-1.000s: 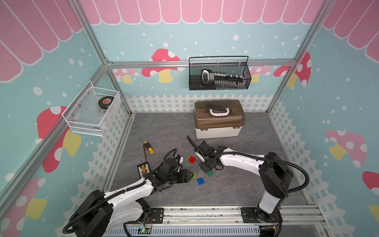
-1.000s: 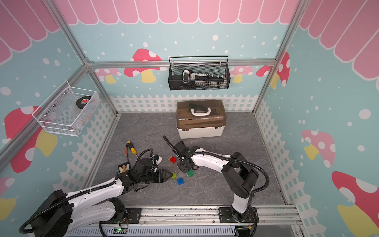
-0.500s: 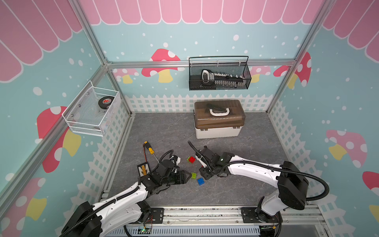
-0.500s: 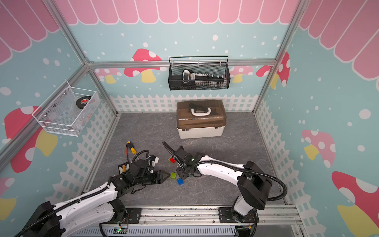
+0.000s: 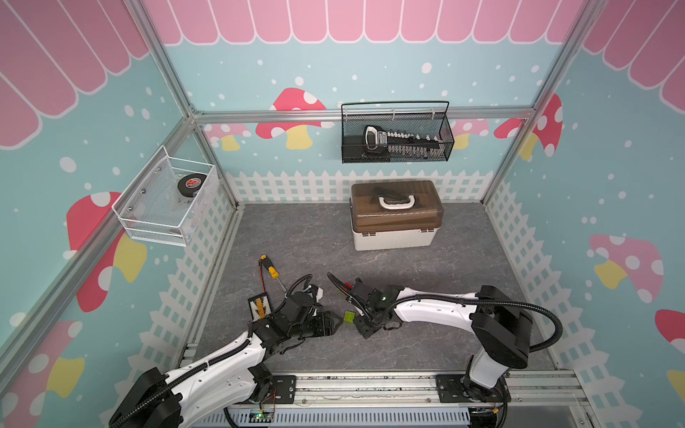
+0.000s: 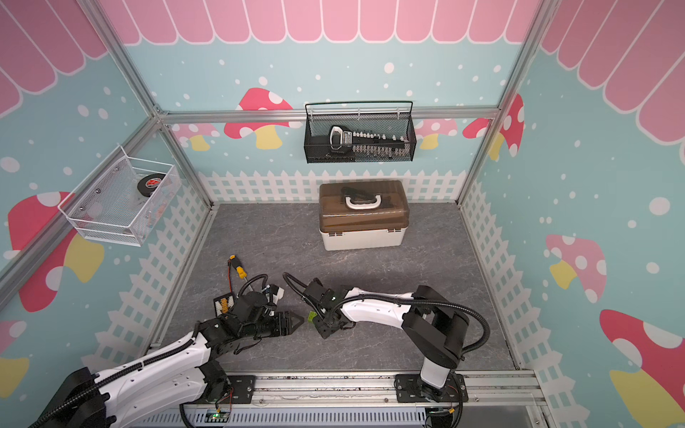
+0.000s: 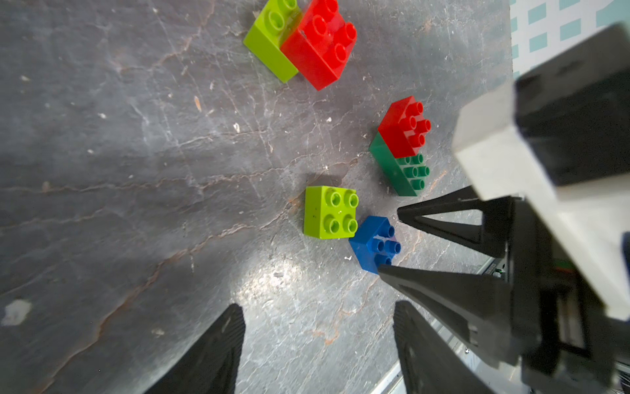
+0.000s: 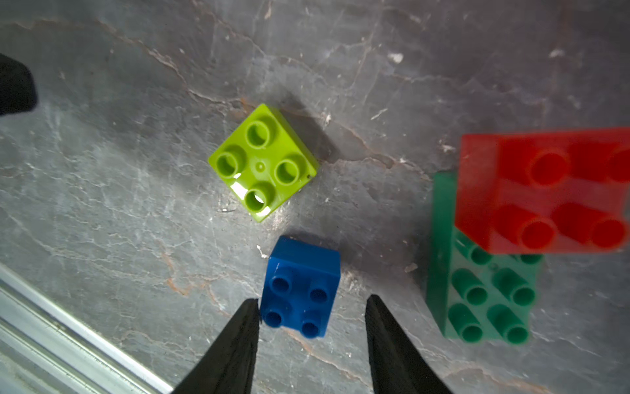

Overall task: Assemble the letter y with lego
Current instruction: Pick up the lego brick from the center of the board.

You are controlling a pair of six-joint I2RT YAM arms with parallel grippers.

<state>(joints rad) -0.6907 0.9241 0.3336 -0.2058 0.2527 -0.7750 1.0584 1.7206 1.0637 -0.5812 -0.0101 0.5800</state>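
Both gape: left pincer empty, right pincer astride blue brick near lime brick.

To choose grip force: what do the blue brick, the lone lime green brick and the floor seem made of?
Blue brick: probably hard moulded plastic, satin; sharp edges, hollow studs.
Lime green brick: same plastic, glossier; white highlights on top.
Floor: grey stone or stone-print sheet, cannot tell which; veined, scratched, faint sheen.

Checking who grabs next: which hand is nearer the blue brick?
Right. The right hand straddles the blue brick, a fingertip on each side; the left hand is open, a short way off, holding nothing.
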